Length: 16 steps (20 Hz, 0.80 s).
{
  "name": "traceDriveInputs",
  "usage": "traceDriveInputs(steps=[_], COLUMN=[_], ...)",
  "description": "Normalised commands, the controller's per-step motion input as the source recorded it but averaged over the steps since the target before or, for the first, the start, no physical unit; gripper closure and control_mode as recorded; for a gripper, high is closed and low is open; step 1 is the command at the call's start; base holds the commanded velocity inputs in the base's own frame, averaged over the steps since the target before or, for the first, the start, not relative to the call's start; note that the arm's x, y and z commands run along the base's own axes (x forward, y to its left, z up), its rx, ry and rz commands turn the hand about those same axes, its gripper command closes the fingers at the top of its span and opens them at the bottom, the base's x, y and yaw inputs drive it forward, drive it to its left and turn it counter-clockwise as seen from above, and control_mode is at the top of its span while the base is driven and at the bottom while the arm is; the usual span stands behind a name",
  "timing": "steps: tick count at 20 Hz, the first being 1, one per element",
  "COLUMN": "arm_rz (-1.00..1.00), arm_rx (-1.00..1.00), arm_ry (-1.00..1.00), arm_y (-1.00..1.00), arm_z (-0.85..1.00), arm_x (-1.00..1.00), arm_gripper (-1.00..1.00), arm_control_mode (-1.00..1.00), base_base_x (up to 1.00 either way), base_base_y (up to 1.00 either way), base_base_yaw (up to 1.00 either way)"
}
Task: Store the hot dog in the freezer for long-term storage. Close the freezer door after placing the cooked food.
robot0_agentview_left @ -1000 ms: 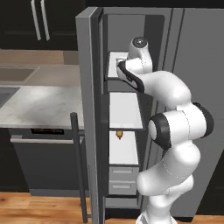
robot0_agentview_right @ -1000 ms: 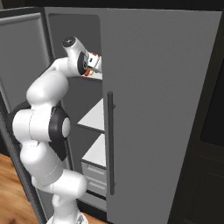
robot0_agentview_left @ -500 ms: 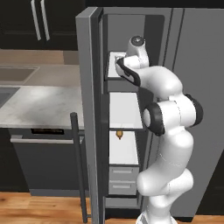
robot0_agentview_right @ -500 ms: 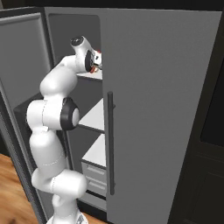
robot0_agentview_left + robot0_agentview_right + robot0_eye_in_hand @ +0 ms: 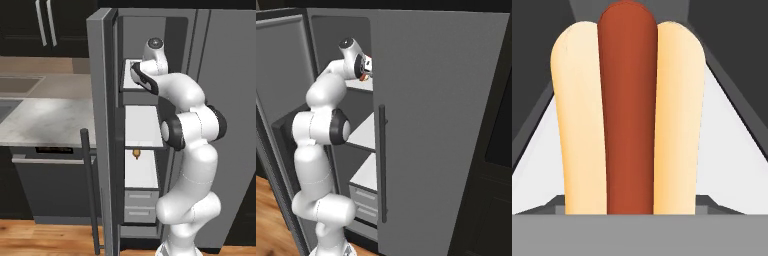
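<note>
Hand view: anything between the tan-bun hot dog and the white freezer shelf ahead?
Nothing. In the hand view the tan-bun hot dog fills the foreground, with only bare white freezer shelf showing either side of it.

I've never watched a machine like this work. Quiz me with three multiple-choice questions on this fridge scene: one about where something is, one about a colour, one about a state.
1. Where is the tool?
A. At the freezer's upper shelf
B. Down by the drawers
C. Over the stone counter

2. What colour is the sausage in the hot dog?
A. Green
B. Red-brown
C. White

3. How does the freezer door stand?
A. Shut tight
B. Swung open
C. Taken off and lying on the floor

Answers:
1. A: the right base view shows the arm's tip up at the top shelf inside the freezer.
2. B: the hand view shows a red-brown sausage between two tan bun halves.
3. B: the left base view shows the door edge-on, with the shelves and drawers exposed.
</note>
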Motion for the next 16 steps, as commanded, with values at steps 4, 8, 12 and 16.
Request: traceDriveInputs(steps=[4,8,12,16], arm_rz=[0.00,0.00,0.00,0.00], arm_rx=[0.00,0.00,0.00,0.00], arm_ry=[0.07,0.12,0.13,0.13], arm_y=[0.00,0.00,0.00,0.00], arm_z=[-0.03,-0.09,-0.11,-0.08], arm_x=[0.06,0.09,0.07,0.03], arm_gripper=[1.00,1.00,1.00,1.00], arm_control_mode=[-1.00,-1.00,-1.00,-1.00], base_base_x=[0.00,0.00,0.00,0.00], base_base_y=[0.00,0.00,0.00,0.00], base_base_yaw=[0.00,0.00,0.00,0.00])
